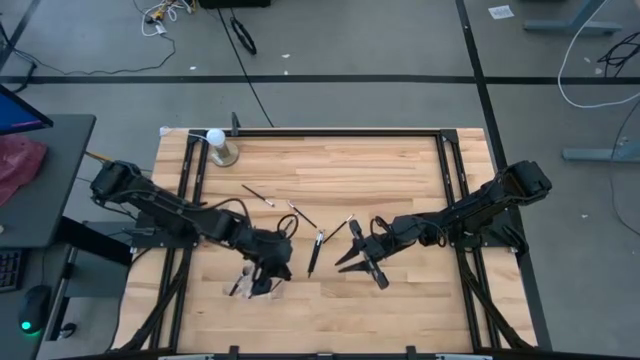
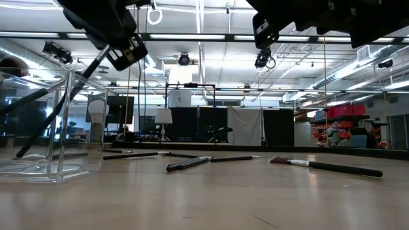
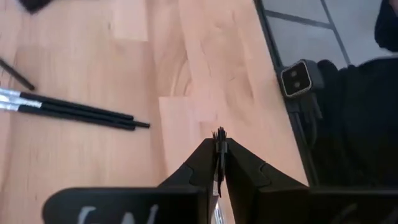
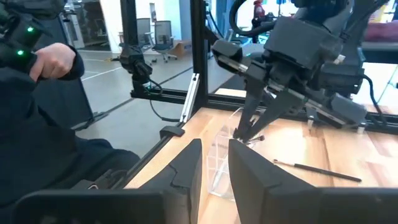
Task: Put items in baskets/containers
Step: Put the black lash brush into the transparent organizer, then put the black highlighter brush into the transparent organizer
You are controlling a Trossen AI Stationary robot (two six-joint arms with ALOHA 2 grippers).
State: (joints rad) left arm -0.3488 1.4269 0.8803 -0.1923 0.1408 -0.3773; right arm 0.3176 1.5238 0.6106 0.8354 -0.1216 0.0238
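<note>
While the left gripper hangs over the clear organizer near the table's front edge, its jaws are pinched on a thin makeup brush. In the left wrist view the bristle tip pokes out just past the fingertips, with bare wood beyond it. From table height, the brush slants down from the jaws into the organizer, inside its clear wall, where other dark handles already lean.

Over to the right gripper: it sits well apart from the left one, out over open wood, and nothing shows between its fingers. They stand a narrow gap apart, neither wide nor fully closed. Straight ahead of those jaws, the right wrist view shows the organizer with the left gripper above it, and a person's hand beyond the table's side rail.

Between the two grippers lie loose brushes: a pair of dark handles side by side, one brush farther back, another behind that. A white ball on a metal stand sits at the far back corner, well clear of both jaws. Plenty of bare table runs in front of the right jaws; the left jaws work close to the front edge.
</note>
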